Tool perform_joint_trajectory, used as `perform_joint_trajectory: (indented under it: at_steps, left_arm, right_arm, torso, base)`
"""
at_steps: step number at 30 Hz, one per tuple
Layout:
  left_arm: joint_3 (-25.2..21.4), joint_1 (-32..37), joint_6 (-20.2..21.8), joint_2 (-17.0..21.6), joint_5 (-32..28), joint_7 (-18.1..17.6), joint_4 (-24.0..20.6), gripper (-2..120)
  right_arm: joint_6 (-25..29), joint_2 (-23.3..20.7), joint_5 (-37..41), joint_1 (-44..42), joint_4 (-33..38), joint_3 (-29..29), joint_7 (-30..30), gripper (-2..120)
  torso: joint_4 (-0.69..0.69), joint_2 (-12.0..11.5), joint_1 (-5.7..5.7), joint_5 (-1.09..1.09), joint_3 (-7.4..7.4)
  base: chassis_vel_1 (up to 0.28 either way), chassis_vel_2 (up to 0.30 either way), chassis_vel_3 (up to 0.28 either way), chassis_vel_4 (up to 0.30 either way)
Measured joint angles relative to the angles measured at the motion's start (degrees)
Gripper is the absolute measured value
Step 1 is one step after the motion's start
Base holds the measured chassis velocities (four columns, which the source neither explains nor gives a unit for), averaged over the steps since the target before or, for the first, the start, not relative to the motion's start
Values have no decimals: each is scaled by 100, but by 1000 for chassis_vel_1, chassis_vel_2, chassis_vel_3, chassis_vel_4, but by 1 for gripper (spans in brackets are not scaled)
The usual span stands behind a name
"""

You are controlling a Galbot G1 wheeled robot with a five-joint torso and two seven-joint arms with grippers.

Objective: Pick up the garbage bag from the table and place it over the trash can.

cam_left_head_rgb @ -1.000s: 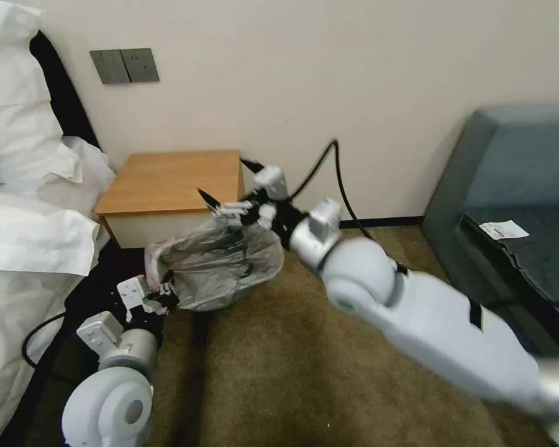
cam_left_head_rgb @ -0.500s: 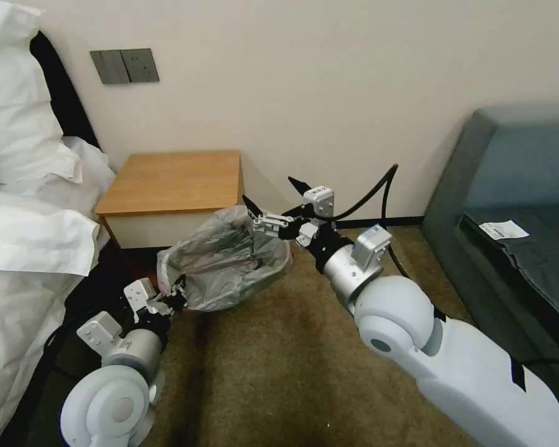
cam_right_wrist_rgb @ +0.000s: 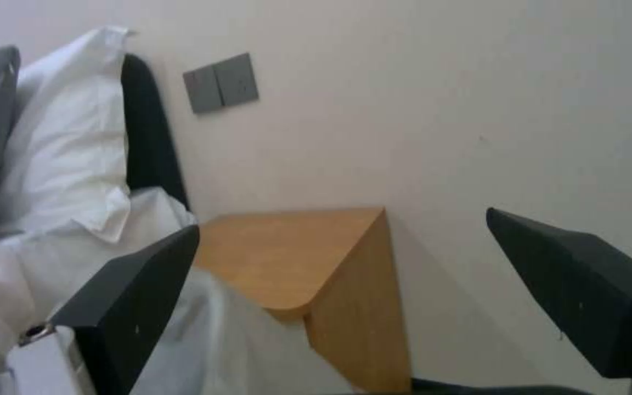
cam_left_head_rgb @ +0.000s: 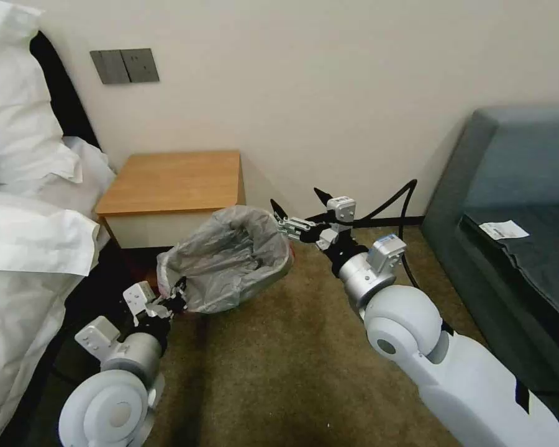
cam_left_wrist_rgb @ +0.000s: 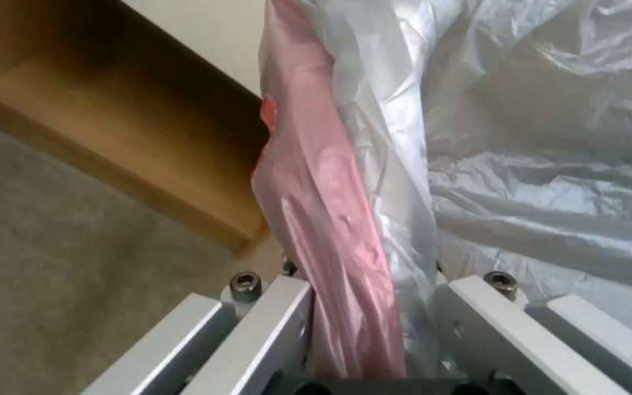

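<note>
Low on the robot's left, by the bed, the left gripper (cam_left_head_rgb: 179, 293) is clamped on the near edge of the garbage bag (cam_left_head_rgb: 230, 257). In the left wrist view the pink-red band (cam_left_wrist_rgb: 331, 219) of the bag's mouth runs down between the two metal fingers (cam_left_wrist_rgb: 272, 329) and is pinched there, grey plastic bunched beside it. The bag sits opened out on the carpet (cam_left_head_rgb: 292, 372), mouth up and wide, just in front of the table (cam_left_head_rgb: 168, 180) and below its top; the trash can underneath is covered, can't make out its rim. On the bag's far right side the right gripper (cam_left_head_rgb: 297, 208) hangs just off the bag's edge, black fingers (cam_right_wrist_rgb: 133, 307) spread wide, nothing between them. Behind: wall (cam_left_head_rgb: 323, 74), wall plate (cam_left_head_rgb: 124, 65), white pillows (cam_left_head_rgb: 18, 124) left, grey sofa (cam_left_head_rgb: 515, 186) right.
</note>
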Motion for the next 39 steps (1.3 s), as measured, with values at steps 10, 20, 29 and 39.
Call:
perform_joint_trajectory:
  at_steps: [10,20,29,39]
  left_arm:
    - [-53,-83,-58,-14,-886,92,59,3]
    - [-43,-63,-148,-28,-800,173,97,3]
    - [215,8,-606,181,1884,535,347,3]
    - [431,50,-2248,175,5019,751,905,3]
  right_arm:
    - [206,342,820,-382,238,410,58,100]
    - [423,494,965,-802,418,795,-106,100]
    - [535,395,396,-860,686,420,-511,100]
    - [698,-573,-2254,3,-11,-1038,-1625,68]
  torso:
    - [0,0,0,0,0]
    - [0,0,0,0,0]
    - [-1,0,0,0,0]
    - [0,0,1,-1,0]
  base:
    - [0,0,0,0]
    - [0,0,0,0]
    - [0,0,0,0]
    - [0,0,0,0]
